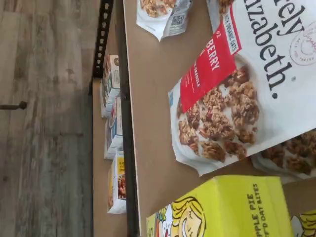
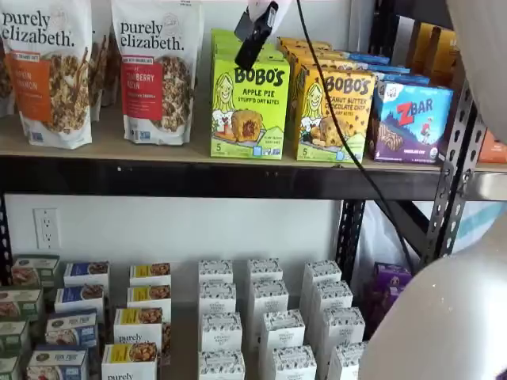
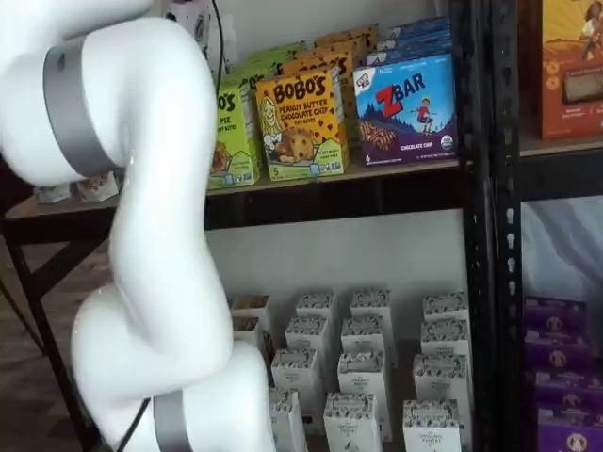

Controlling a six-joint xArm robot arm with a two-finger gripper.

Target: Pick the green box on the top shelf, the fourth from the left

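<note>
The green box [image 1: 232, 210], a lime Bobo's Apple Pie oat-bites carton, shows in the wrist view at the edge of the picture, its top panel and the cartoon woman's face turned sideways, with a Purely Elizabeth berry granola pouch [image 1: 237, 94] just beside it on the tan board of the top shelf [image 1: 153, 98]; beyond the black front beam the lower shelf's small cartons and the wood floor fall away. In a shelf view the same box [image 2: 249, 107] stands upright at the front of its row on the top shelf [image 2: 198, 152], between that red-labelled granola pouch [image 2: 154, 71] and the yellow-orange Bobo's peanut butter box [image 2: 334, 115], with the blue ZBar box [image 2: 412, 120] further along. The gripper [image 2: 255, 36] hangs from the upper edge just above and in front of the box's top, apart from it; its black fingers appear as one dark shape seen side-on, so I cannot tell whether they are parted or closed, and nothing is held. In a shelf view from the side, the white arm [image 3: 141, 235] covers most of the green box [image 3: 236, 132], leaving only a strip of its face, and the gripper is hidden. The approach seems to be in hand, the grasp not yet made. The next move calls for lowering the fingers squarely astride the box's top without nudging the pouch or the orange neighbour.
</note>
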